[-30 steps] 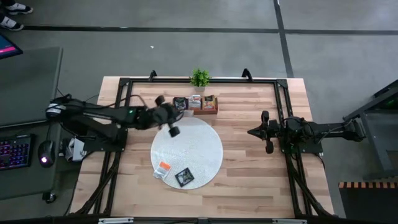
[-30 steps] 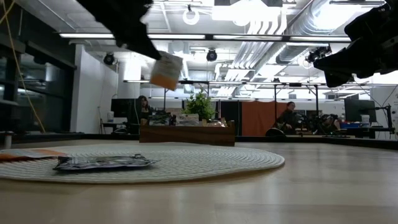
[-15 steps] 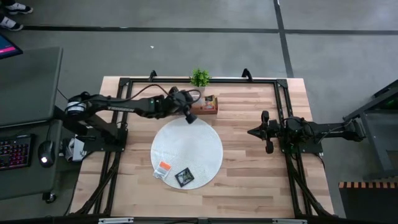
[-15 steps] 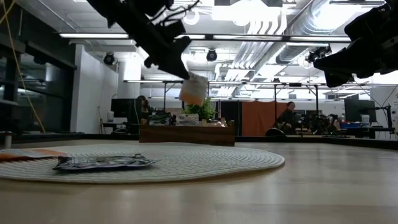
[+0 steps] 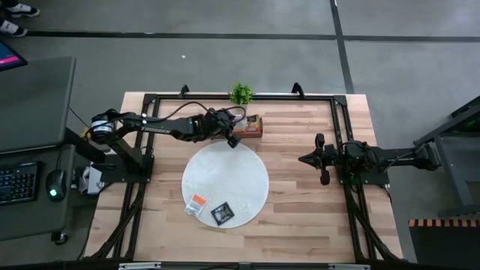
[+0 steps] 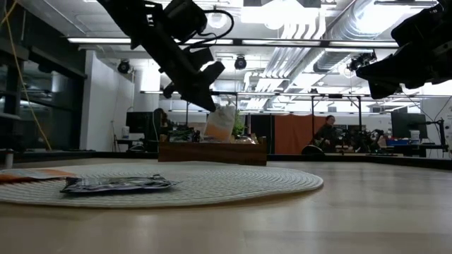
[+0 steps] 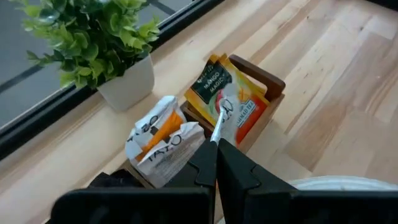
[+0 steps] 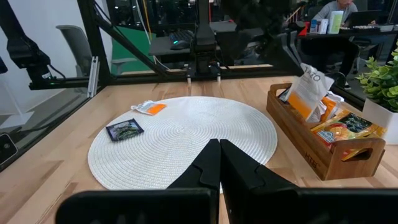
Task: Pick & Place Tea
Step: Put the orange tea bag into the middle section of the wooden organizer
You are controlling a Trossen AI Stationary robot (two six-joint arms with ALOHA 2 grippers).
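My left pincer (image 6: 212, 99) clamped on a white-and-orange sachet (image 6: 221, 122), hanging over the wooden tray (image 5: 247, 133) at the bench's far edge. Two more sachets, one orange-marked (image 5: 196, 204), one black (image 5: 222, 214), lie on the round mat's (image 5: 240, 176) near edge. Right pincer (image 5: 321, 159) idle off the mat's right, fingers shut.

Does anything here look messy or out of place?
Mostly tidy. Two tea sachets, a black one and an orange-and-white one, lie loose on the round mat, not in the wooden tray. The left claw holds another sachet above the tray.
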